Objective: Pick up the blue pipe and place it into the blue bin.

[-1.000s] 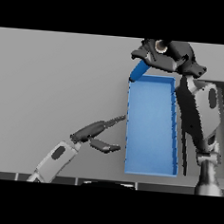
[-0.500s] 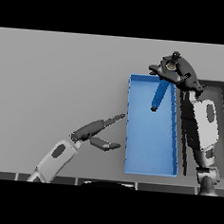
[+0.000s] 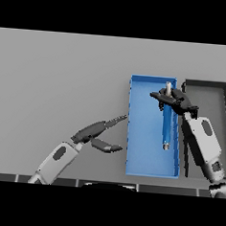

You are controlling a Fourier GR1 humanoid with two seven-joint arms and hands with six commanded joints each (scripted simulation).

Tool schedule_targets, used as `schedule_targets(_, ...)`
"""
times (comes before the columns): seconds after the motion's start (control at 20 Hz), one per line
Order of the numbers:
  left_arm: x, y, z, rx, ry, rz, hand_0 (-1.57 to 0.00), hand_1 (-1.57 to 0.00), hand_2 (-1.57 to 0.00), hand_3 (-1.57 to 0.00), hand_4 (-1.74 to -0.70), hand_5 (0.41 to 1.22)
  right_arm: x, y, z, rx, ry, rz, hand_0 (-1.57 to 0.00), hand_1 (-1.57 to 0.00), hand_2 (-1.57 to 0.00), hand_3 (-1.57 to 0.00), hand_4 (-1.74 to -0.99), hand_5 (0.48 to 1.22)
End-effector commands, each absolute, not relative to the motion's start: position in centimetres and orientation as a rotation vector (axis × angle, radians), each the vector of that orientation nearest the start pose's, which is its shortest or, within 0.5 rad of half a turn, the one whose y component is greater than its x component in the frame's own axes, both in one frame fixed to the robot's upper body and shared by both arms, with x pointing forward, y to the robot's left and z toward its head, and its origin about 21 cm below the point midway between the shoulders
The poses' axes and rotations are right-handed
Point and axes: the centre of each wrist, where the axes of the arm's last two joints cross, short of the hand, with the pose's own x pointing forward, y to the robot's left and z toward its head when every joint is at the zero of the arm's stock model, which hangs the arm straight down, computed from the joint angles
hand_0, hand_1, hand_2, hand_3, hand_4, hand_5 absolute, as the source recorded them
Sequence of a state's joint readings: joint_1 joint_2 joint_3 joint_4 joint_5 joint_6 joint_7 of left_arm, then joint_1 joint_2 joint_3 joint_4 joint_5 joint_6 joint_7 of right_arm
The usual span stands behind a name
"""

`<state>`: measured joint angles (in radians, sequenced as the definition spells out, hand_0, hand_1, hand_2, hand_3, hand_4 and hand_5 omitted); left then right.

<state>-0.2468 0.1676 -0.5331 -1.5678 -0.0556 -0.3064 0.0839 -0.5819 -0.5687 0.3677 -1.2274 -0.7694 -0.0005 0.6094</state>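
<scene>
Right hand (image 3: 176, 100) over the far end of the blue bin (image 3: 142, 131), fingers curled round the upper part of the blue pipe (image 3: 167, 123). Clamped on it near the top, just below the pale grey end that pokes out past the hand toward the far side of the table. Reaches in from the lower right, white and grey forearm over the dark grey bin, black hand crossing the blue bin's right wall.

Pipe long and thin, long axis running near to far, almost parallel with the bin's long sides. Pale tip pointing away from the robot, small grey end pointing back toward it. Lies within the bin's outline, along the right half, close to the right wall. Cannot tell whether resting on the bin floor or held just above it.

Bin rectangular, long side running away from the robot, on the grey table (image 3: 59, 82). Dark grey bin (image 3: 221, 104) just beside it on the right.

Left hand (image 3: 100, 133) low at centre left, just left of the blue bin, fingers straight and spread from the thumb, holding nothing, touching nothing.
</scene>
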Motion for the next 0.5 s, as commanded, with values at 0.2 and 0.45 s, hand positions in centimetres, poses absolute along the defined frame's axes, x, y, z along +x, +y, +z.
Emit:
schedule_targets(0.2,26.0,11.9,4.2,-0.424,-1.506,-0.978,0.00,0.00,0.00,0.00,-0.89,0.453,36.7,-24.8,8.9,0.187,-0.772,0.307,-0.53,-0.48,-0.46,-0.37,-1.285,1.141)
schedule_targets(0.45,26.2,12.3,4.2,-0.435,-1.514,-0.973,0.00,0.00,0.00,0.00,-0.90,0.451,36.2,-24.4,8.9,0.061,-0.763,0.509,-0.17,-0.16,-0.15,-0.12,-1.149,0.887)
